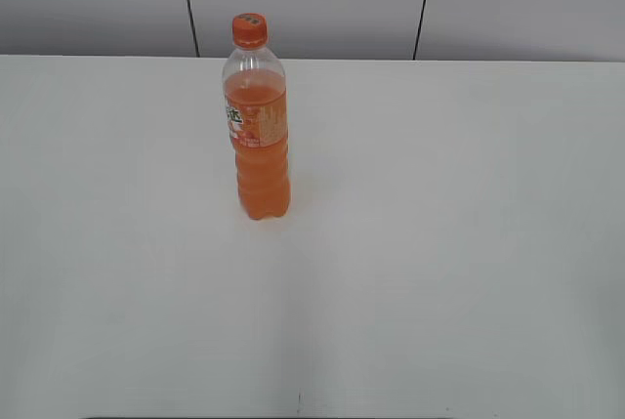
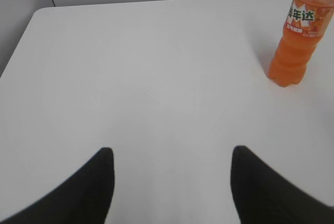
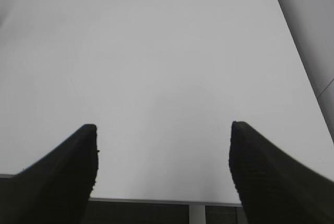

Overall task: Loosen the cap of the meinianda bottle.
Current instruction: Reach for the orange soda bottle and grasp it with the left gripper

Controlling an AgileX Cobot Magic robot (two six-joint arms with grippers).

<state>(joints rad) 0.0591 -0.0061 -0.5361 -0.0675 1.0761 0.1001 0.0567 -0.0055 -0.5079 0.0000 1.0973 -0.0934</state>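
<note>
Bottle [image 1: 259,136] stands upright near the tabletop [image 1: 439,243] far edge, cap [image 1: 249,29] on. Left claw [image 2: 172,182] and right claw [image 3: 163,169] gape wide, empty, well apart from it.

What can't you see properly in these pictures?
- The cap: shows only in the exterior view; the left wrist view's top edge cuts it off the meinianda bottle.
- The bottle: outside the right wrist view altogether.
- Left gripper and right gripper: only dark fingertips show; neither appears in the exterior view.
- The cap's pale mark: too small to read.
</note>
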